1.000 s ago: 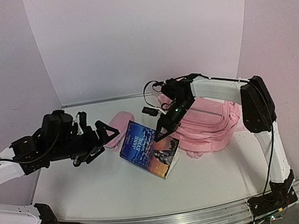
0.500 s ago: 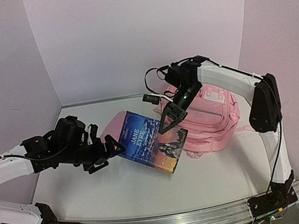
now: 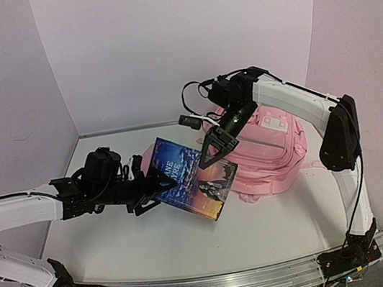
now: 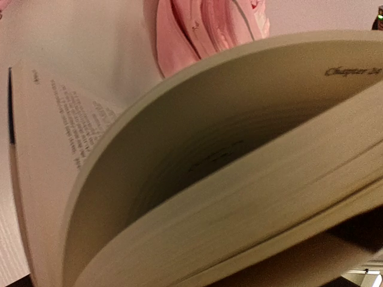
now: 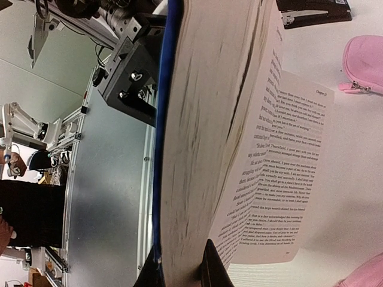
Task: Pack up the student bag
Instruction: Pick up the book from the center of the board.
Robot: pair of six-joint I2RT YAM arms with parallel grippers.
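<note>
The pink student bag (image 3: pixel 269 149) lies at the back right of the table; a part of it shows at the top of the left wrist view (image 4: pixel 203 30). My right gripper (image 3: pixel 212 151) is shut on a blue paperback book (image 3: pixel 191 176) and holds it tilted above the table in front of the bag. In the right wrist view the fingertips (image 5: pixel 212 269) clamp the cover and most of the pages (image 5: pixel 203 137), and some pages hang loose. My left gripper (image 3: pixel 154 191) is at the book's left edge with its fingers spread. Fanned pages (image 4: pixel 239 179) fill its wrist view and hide its fingers.
A small pink pouch (image 3: pixel 147 153) lies left of the bag behind the book; it also shows in the right wrist view (image 5: pixel 365 66). White walls enclose the table at the back and sides.
The right gripper has lifted the book and tilted it more upright. The left arm has moved right, and its fingers have reached the book's left edge.
</note>
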